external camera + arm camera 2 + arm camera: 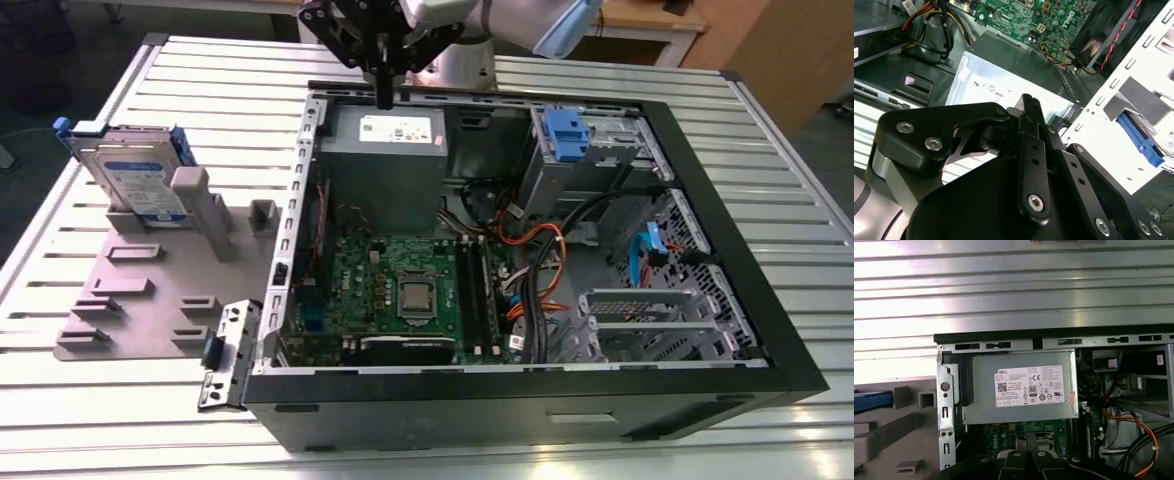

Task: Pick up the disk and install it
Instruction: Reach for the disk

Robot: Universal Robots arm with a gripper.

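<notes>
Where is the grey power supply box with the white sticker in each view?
Exterior view: power supply box in the case's far corner, exterior view's left side.
First wrist view: sticker face-on, just inside the case rim.
Second wrist view: pale metal face, beyond the gripper.
Shared landmark: green motherboard adjoining it.

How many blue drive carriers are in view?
1. It frames the disk on the grey fixture at the exterior view's left; the blue part in the case is a latch on the case's drive bay. Others may be hidden.
</notes>
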